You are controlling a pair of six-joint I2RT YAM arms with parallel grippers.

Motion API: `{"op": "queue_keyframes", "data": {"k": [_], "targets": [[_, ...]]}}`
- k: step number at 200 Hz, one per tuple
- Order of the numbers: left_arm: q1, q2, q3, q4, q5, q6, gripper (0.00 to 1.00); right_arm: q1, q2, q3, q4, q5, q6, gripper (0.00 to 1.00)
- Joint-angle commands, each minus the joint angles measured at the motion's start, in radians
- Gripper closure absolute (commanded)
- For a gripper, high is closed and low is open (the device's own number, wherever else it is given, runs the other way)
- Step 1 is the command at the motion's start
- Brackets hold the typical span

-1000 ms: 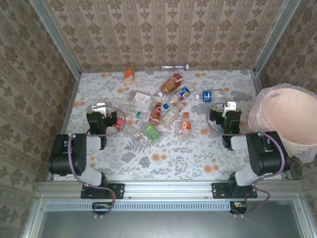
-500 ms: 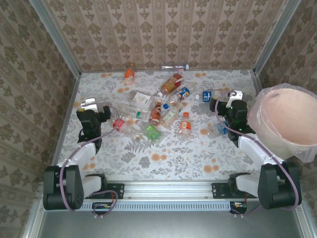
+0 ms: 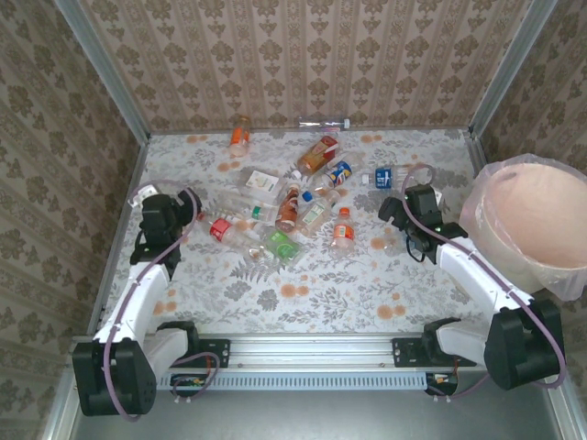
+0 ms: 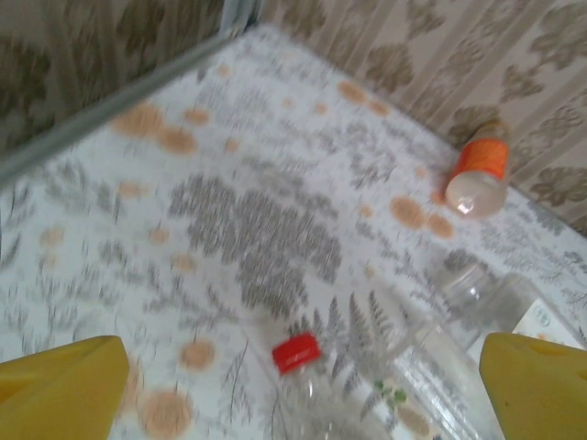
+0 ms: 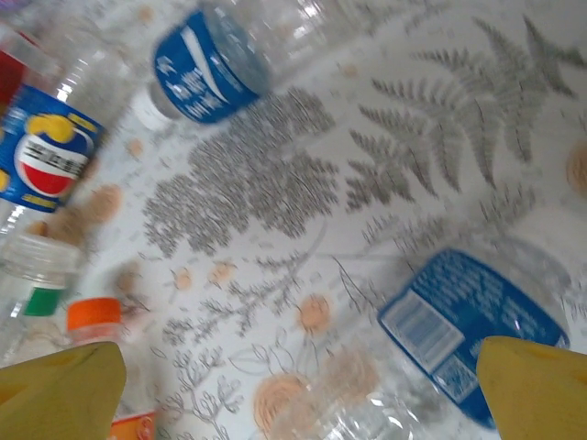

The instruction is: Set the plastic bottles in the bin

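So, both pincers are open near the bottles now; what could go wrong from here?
1. The left pincer hangs open over the red-capped clear plastic bottle; a second clear bottle lies right beside it, so closing might catch both or make one slip out.
2. The nearer blue-labelled clear bottle sits off-centre, near one yellow finger of the right pincer; that finger might land on it and push it away.
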Motion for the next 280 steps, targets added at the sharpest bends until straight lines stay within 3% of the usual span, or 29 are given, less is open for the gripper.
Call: {"op": "queue_keyframes", "data": {"k": [1,101,157,188,280], "targets": [[0.007,-0.01,-0.01,-0.126,0.017,-0.189,0.0,0.004,0.048,0.022,-0.117,-0.006,0.119,0.0],[0.007,0.019,-0.019,-0.171,-0.009,-0.241,0.0,-0.001,0.201,-0.018,-0.047,0.085,0.386,0.0],[0.009,0.07,-0.014,-0.165,-0.012,-0.232,0.0,-0.015,0.36,-0.002,0.032,0.095,0.501,0.0],[0.008,0.1,0.001,-0.171,-0.009,-0.223,0.0,-0.015,0.381,0.012,0.051,0.093,0.494,0.01],[0.011,0.131,0.014,-0.169,-0.004,-0.22,0.0,-0.013,0.315,-0.072,0.162,0.052,0.401,0.3]]}}
